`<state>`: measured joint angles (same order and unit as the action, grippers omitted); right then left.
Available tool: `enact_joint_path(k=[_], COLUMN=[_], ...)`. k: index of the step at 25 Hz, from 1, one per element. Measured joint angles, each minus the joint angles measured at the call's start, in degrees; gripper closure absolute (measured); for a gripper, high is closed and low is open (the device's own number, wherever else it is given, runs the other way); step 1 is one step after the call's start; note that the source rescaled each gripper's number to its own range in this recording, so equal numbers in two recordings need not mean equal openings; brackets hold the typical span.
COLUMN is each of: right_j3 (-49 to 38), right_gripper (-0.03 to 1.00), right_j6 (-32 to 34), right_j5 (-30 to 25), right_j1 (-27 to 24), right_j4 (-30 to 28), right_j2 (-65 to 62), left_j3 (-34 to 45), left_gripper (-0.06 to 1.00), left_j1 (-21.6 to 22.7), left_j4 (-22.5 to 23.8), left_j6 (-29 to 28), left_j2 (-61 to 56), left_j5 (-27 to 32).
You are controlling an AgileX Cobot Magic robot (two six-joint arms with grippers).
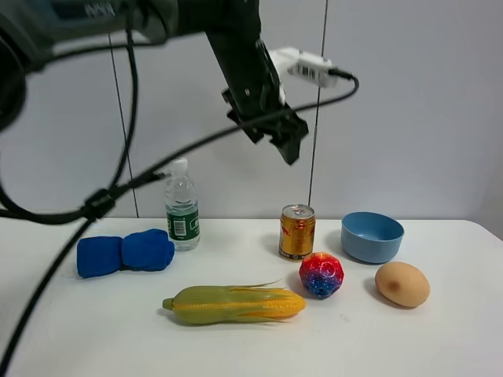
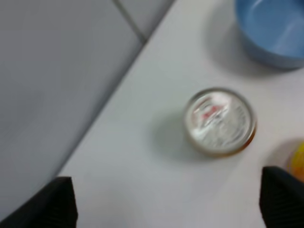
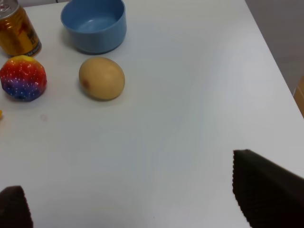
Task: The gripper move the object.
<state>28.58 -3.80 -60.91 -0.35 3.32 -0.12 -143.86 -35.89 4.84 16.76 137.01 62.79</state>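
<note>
The gold can with red markings stands upright on the white table, between the water bottle and the blue bowl. My left gripper hangs from the black arm, high above the can and apart from it. In the blurred left wrist view the can's silver top lies ahead of the gripper, whose fingertips are spread wide and empty. My right gripper is open and empty over bare table, with the can far off. It is out of the exterior high view.
A corn cob lies at the front. A red-and-blue ball sits just in front of the can. A tan egg-shaped thing lies right of it. A blue cloth lump sits left of the bottle. A black cable hangs at the left.
</note>
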Motion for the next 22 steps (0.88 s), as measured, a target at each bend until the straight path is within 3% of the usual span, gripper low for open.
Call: enact_joint_path(k=[3,7,12,22], right_j3=[0.0,0.0,0.0,0.0], right_gripper=[-0.03,-0.03,-0.03,-0.03], right_j6=[0.0,0.0,0.0,0.0], right_j5=[0.0,0.0,0.0,0.0], right_j1=[0.0,0.0,0.0,0.0], right_j4=[0.0,0.0,0.0,0.0], right_j2=[0.0,0.0,0.0,0.0], left_j3=[0.1,6.1,26.9,62.4], left_gripper=[0.44,0.45,0.45,0.56], left_j1=[-0.1,0.6,4.6,18.0], left_j4=[4.3,5.9,6.5,6.8], left_j6=[-0.2,-1.3,-3.3,-16.0], left_j2=[-6.4,-16.4,-34.4,-66.7], left_j5=[5.4,6.3,6.5,6.7])
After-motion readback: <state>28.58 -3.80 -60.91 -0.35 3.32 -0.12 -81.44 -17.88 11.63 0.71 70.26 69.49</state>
